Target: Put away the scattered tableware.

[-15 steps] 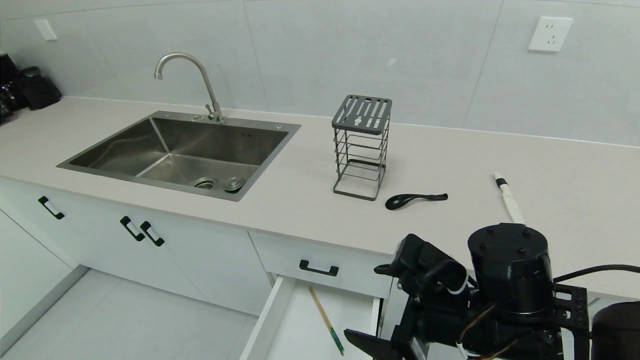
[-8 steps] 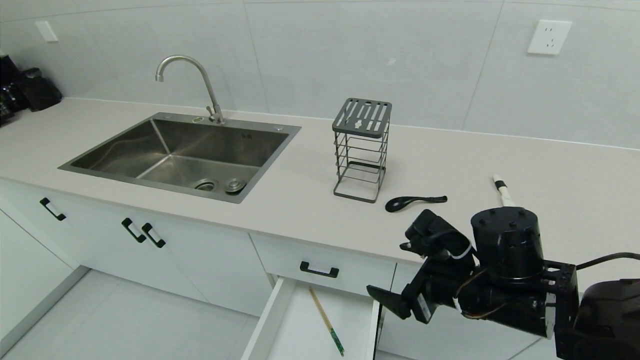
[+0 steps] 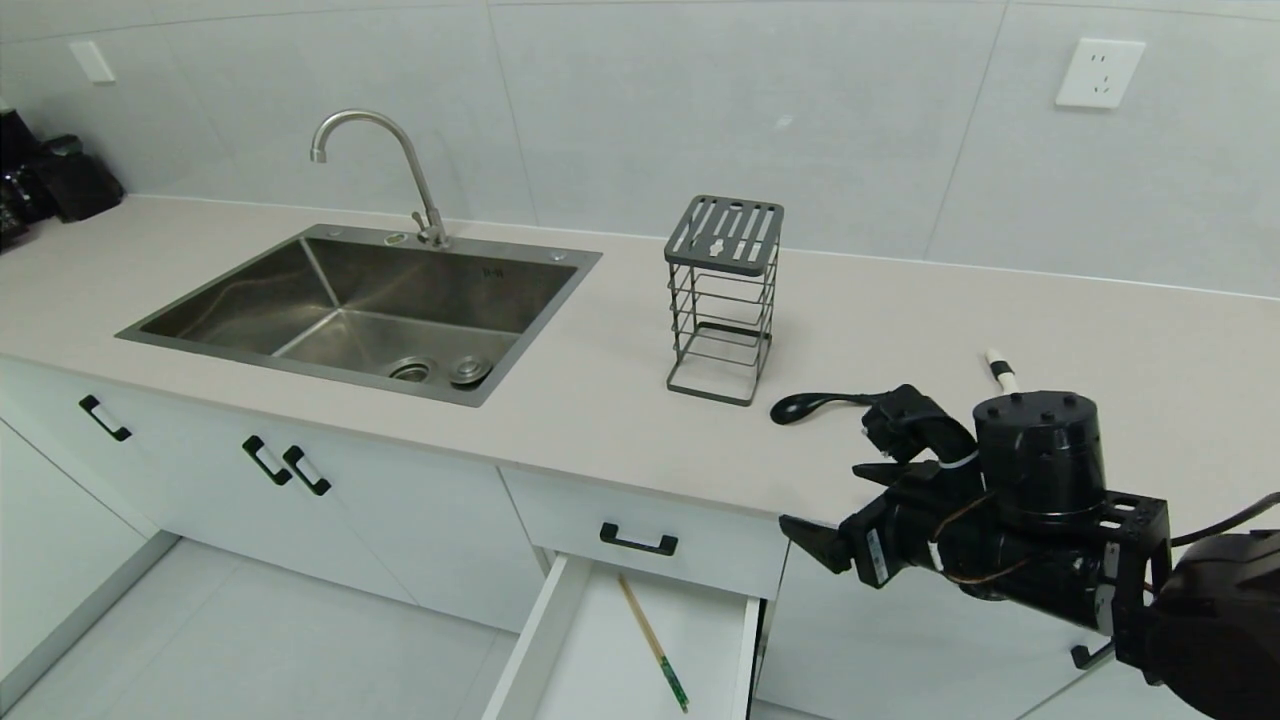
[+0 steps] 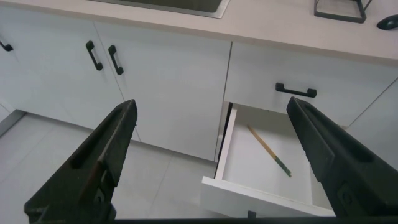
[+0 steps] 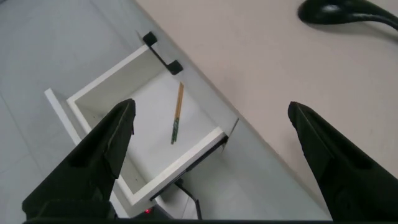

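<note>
A black spoon (image 3: 800, 405) (image 5: 339, 12) lies on the beige counter, just right of the wire utensil rack (image 3: 722, 295). Farther right on the counter lies a white stick-like utensil with a black band (image 3: 998, 370), partly hidden behind my right arm. Below the counter a white drawer (image 3: 590, 660) (image 4: 249, 162) (image 5: 124, 130) stands pulled out, with one wooden chopstick (image 3: 652, 642) (image 4: 269, 150) (image 5: 176, 121) in it. My right gripper (image 3: 850, 480) (image 5: 214, 155) is open and empty at the counter's front edge, near the spoon's handle. My left gripper (image 4: 214, 168) hangs open and empty over the floor before the cabinets.
A steel sink (image 3: 250, 330) with a curved faucet (image 3: 400, 160) takes up the counter's left half. Cabinet doors with black handles (image 3: 270, 458) run below it. The drawer front with its black handle (image 3: 637, 540) sits beside my right gripper. Dark appliances (image 3: 60, 180) stand at the far left.
My right gripper has come down slightly to counter height and moved toward the black spoon. The tableware has not moved.
</note>
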Tool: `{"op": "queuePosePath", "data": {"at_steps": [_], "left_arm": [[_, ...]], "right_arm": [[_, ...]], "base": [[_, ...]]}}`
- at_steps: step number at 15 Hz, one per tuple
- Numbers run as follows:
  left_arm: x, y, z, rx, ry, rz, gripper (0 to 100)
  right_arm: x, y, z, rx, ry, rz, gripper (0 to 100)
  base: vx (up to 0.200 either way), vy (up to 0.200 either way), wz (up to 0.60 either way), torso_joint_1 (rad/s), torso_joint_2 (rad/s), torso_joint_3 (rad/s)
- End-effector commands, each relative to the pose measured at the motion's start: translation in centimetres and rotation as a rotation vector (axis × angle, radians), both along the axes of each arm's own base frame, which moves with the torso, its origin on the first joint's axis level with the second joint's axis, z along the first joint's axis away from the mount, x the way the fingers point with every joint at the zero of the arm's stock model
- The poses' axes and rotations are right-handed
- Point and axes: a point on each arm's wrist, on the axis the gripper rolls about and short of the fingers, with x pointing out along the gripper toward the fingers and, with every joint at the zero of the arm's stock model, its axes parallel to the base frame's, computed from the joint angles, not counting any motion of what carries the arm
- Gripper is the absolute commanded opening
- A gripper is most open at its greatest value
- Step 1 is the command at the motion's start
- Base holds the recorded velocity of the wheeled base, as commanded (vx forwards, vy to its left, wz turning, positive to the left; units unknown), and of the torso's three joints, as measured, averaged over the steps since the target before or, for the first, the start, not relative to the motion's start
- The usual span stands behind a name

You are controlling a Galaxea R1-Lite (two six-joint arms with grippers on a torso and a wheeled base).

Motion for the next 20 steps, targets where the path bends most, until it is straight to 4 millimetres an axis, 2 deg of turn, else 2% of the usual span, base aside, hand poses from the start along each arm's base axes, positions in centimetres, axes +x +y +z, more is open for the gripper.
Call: {"op": "queuePosePath", "data": {"at_steps": [1, 5, 6, 10, 15, 20], "left_arm": [[0.0, 0.0, 0.0, -0.001, 0.0, 0.001, 100], [0.0, 0.0, 0.0, -0.001, 0.0, 0.001, 100], [0.0, 0.0, 0.0, -0.001, 0.0, 0.001, 100], [0.0, 0.0, 0.0, -0.001, 0.0, 0.001, 100], [0.0, 0.0, 0.0, -0.001, 0.0, 0.001, 100], [0.0, 0.0, 0.0, -0.001, 0.0, 0.001, 100]], "right_arm": [[0.5, -1.8, 0.7, 0.031, -0.003, 0.002, 100], [3.4, -6.7, 2.2, -0.051, -0.107, -0.11, 100], [3.8, -7.0, 2.3, -0.056, -0.118, -0.121, 100], [7.5, -6.1, 3.5, -0.03, -0.181, -0.135, 100], [12.0, -4.5, 0.8, -0.041, -0.155, -0.129, 100], [13.8, -4.1, -0.7, -0.051, -0.115, -0.117, 100]], "base": [[0.0, 0.0, 0.0, 0.0, 0.0, 0.0], [0.0, 0.0, 0.0, 0.0, 0.0, 0.0], [0.0, 0.0, 0.0, 0.0, 0.0, 0.0], [0.0, 0.0, 0.0, 0.0, 0.0, 0.0], [0.0, 0.0, 0.0, 0.0, 0.0, 0.0], [0.0, 0.0, 0.0, 0.0, 0.0, 0.0]]}}
